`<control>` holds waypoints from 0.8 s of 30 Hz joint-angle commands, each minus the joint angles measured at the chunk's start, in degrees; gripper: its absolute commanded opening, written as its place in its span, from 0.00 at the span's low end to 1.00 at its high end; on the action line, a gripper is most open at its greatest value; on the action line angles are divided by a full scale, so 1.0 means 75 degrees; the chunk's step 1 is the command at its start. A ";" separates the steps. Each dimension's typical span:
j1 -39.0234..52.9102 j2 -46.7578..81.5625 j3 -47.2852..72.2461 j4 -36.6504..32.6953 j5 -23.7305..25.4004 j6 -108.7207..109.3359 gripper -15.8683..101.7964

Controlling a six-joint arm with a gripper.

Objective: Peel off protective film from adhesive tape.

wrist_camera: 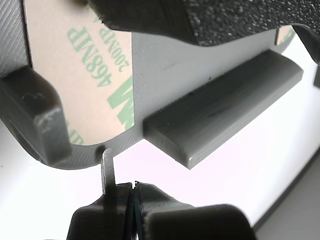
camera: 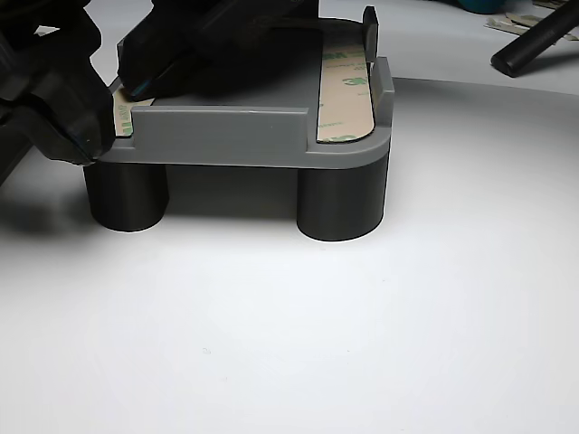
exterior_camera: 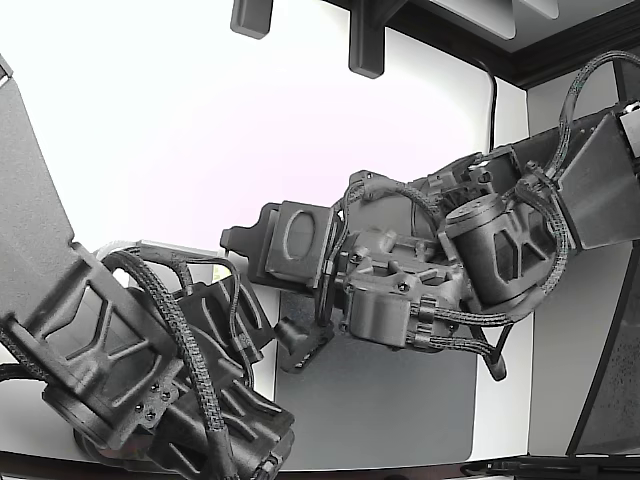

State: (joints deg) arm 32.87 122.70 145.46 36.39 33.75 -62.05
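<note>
A grey printed part (wrist_camera: 165,65) fills the wrist view. On it lies a tan strip of protective film (wrist_camera: 80,65) with green 468MP print, covering the adhesive tape, beside a raised corner post (wrist_camera: 35,115). My gripper (wrist_camera: 132,197) is shut just off the part's rounded edge. A thin grey blade (wrist_camera: 106,170) stands up from one finger and touches that edge near the film's corner. I cannot tell whether any film is pinched. In the other view the part (camera: 235,136) stands on dark round legs, with a second film strip (camera: 344,99) showing.
A black textured body (wrist_camera: 225,20) presses on the part from above, and black arm parts (camera: 54,90) cover its far side in the other view. A raised grey bar (wrist_camera: 225,110) crosses the part. In the exterior view both arms crowd the part (exterior_camera: 290,235) above a grey mat (exterior_camera: 390,400).
</note>
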 commanded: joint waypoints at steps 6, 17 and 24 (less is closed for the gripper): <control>-0.0035 0.0059 -0.0270 -0.0094 0.0059 0.0023 0.03; 0.0000 0.0059 -0.0270 -0.0129 0.0082 0.0059 0.03; 0.0035 0.0035 -0.0281 -0.0141 0.0105 0.0082 0.03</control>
State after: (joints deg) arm 33.49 122.08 145.20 35.77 34.28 -61.52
